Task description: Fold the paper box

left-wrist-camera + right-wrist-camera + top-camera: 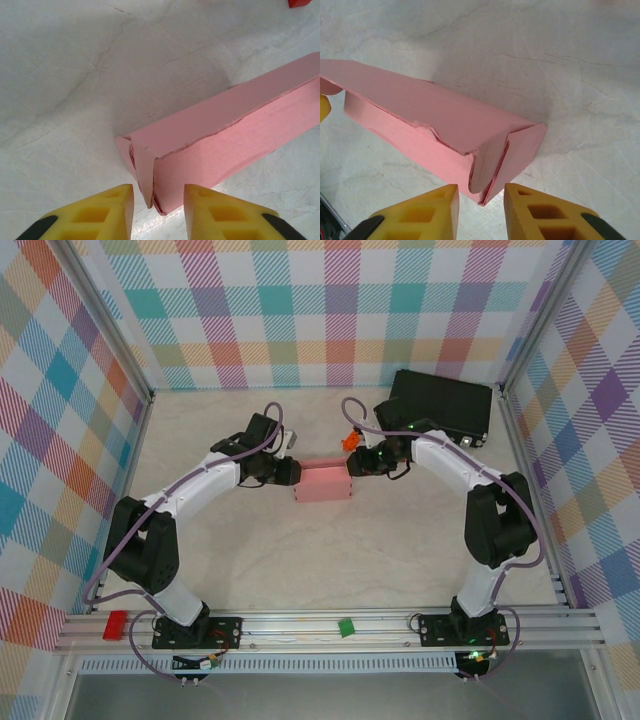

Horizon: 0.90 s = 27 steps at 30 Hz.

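Note:
The paper box [323,483] is a light-pink rectangular box lying on the table between both arms. In the left wrist view the paper box [225,135] points its left end at me, a loose end flap sticking out between my yellow fingers. My left gripper [158,210] is open, with the box corner just ahead of the gap and untouched. In the right wrist view the paper box [435,125] shows its right end with a rounded tuck flap hanging ajar. My right gripper [481,210] is open too, the corner just in front of its fingertips.
A black case [440,403] lies at the back right, with an orange toy [351,440] beside the right arm. A small red block [115,625] and a green piece [346,627] sit on the front rail. Checked walls enclose the marbled table [300,550].

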Available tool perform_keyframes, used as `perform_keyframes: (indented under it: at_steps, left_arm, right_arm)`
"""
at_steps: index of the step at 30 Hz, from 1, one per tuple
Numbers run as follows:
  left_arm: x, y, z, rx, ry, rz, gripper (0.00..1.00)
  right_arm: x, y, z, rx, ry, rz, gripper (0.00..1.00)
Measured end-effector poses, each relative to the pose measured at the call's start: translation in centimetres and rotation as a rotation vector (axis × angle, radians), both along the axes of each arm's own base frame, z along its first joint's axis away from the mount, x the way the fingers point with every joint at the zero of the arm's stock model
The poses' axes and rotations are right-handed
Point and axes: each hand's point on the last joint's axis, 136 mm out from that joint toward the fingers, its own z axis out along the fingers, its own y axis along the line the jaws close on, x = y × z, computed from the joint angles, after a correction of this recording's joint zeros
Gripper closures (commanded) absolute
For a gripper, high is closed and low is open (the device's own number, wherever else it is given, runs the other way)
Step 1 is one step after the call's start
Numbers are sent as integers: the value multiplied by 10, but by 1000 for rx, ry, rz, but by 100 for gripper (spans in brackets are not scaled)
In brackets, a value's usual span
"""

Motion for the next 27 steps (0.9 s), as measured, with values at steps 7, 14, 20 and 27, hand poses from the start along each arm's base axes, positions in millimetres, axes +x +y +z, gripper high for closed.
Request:
perform_keyframes:
  at_steps: [7, 14, 20, 27]
  left_arm:
    - [-3, 3, 18, -3, -45, -7, 50]
    - [-2, 6, 26, 2, -71, 2, 44]
    - [4, 4, 31, -6, -85, 4, 49]
    - [11, 0, 22, -15, -69, -3, 51]
  right_arm:
    - [1, -2, 9, 1, -28, -5, 59]
    - [2, -1, 11, 4, -37, -7, 57]
    - [5, 0, 16, 9, -48, -6, 61]
    - [10, 4, 21, 22, -60, -2, 63]
